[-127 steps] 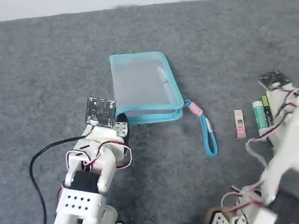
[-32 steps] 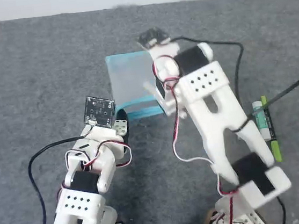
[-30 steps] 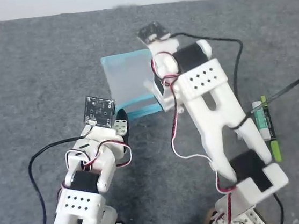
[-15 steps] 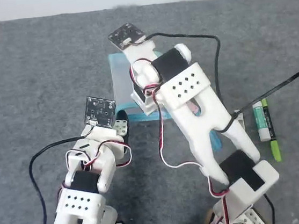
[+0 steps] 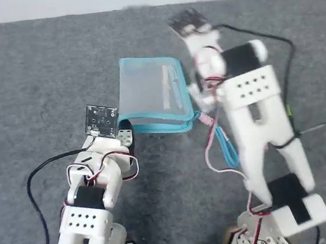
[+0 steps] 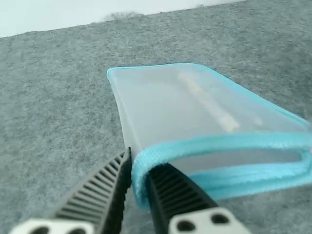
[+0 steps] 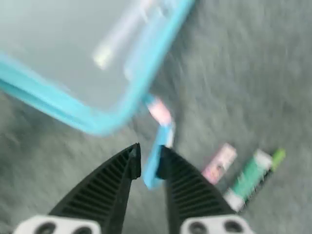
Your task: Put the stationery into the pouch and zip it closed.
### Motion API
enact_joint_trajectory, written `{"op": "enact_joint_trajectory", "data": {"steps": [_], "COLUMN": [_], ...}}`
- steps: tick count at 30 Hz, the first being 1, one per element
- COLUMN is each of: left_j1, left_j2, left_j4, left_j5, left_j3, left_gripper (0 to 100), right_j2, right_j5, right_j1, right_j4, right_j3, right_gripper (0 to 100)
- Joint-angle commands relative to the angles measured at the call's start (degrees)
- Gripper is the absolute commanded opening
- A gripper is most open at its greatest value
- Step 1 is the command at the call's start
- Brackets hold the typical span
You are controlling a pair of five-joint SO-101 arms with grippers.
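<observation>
Pouch: the clear pouch (image 5: 151,94) with blue trim lies flat on the grey tabletop (image 5: 41,83), its zipper edge open
Inside the pouch: a pale, slim stick (image 6: 207,105) shows through the clear wall; what kind I cannot tell
Left gripper: the left gripper (image 6: 139,178) is clamped on the pouch's blue zipper edge at its near corner
Right gripper: the right gripper (image 7: 149,151) hangs above the tabletop just beside the pouch's zipper end, its jaws nearly together and holding nothing
Strap: the blue wrist strap (image 5: 226,147) trails from the pink zipper pull (image 7: 158,111)
Loose stationery: a small pink piece (image 7: 219,163), a green-and-white tube (image 7: 248,178) and a green marker (image 7: 278,156) lie on the tabletop, well apart from the pouch
</observation>
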Motion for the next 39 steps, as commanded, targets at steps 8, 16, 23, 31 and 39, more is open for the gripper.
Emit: {"op": "enact_joint_trajectory", "data": {"steps": [8, 16, 23, 31, 39], "left_j1": [-0.44, -0.88, -0.53, -0.53, -0.53], "left_j2": [-1.85, -1.76, -1.49, -1.49, -1.49], "left_j4": [-2.29, -2.11, -2.11, -2.02, -1.93], "left_j5": [-0.18, -0.18, -0.18, -0.18, -0.18], "left_j3": [-0.48, -0.48, -0.4, -0.31, -0.31], "left_gripper": [1, 1, 1, 1, 1], "right_j2": [-16.66, -17.98, -17.98, -17.8, -9.98], "right_j5": [22.24, 37.8, 44.04, 43.96, 43.78], "right_j1": [28.53, 46.81, 53.32, 54.64, 54.64], "right_j4": [-4.7, -9.01, -17.71, -27.82, -34.59], "right_j3": [26.46, 38.33, 48.44, 54.42, 54.07], "right_gripper": [0.6, 1.1, 6.8, 7.7, 8.0]}}
